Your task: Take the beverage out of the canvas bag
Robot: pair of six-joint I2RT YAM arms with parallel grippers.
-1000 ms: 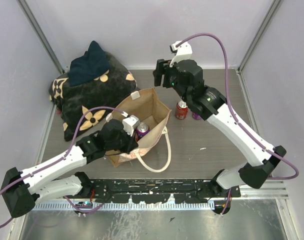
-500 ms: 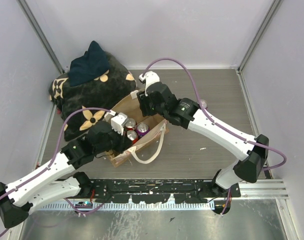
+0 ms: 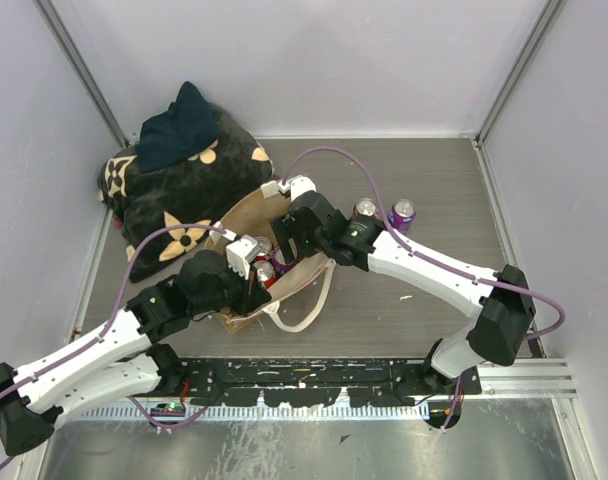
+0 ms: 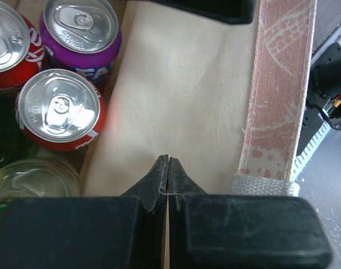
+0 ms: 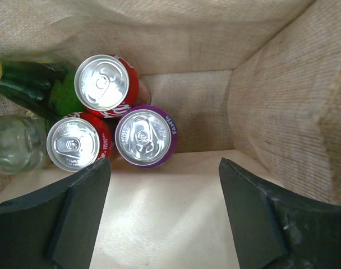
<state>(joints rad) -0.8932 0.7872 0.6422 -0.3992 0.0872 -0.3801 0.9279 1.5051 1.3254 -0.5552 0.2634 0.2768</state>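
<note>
Peeking into the canvas bag (image 3: 246, 212) through the right wrist cam. In one corner there's a purple can (image 5: 143, 137), a red can (image 5: 101, 82) behind it and a second red can (image 5: 73, 144) next to it. All three are upright, pull tabs up, and touching each other. Squeezed in beside them is a green bottle (image 5: 24, 84) with a gold cap, tilted against the fabric wall. There's also a clear glass container (image 5: 13, 147), bottle or jar, I can't tell. The bag floor is cream lining.

Labels: on the left wrist cam the purple can shows "FA" in white. The red ones have white script on the side, but it's too cut off to read.

The right pincer (image 5: 164, 168) hangs over the bag mouth with its fingers spread wide, the purple can just past the gap. The left pincer (image 4: 167, 165) is pinched flat on the cream inner face of the bag's near wall, right beside the rim (image 4: 277, 84), a band with faded pinkish print.

On the worktop (image 3: 434, 170) beside the bag, a loose red can (image 3: 365, 208) and a loose purple can (image 3: 403, 213) stand close together. The cushion (image 3: 184, 190), black with tan flowers, sits behind the bag with a dark cloth (image 3: 179, 130) on top.
</note>
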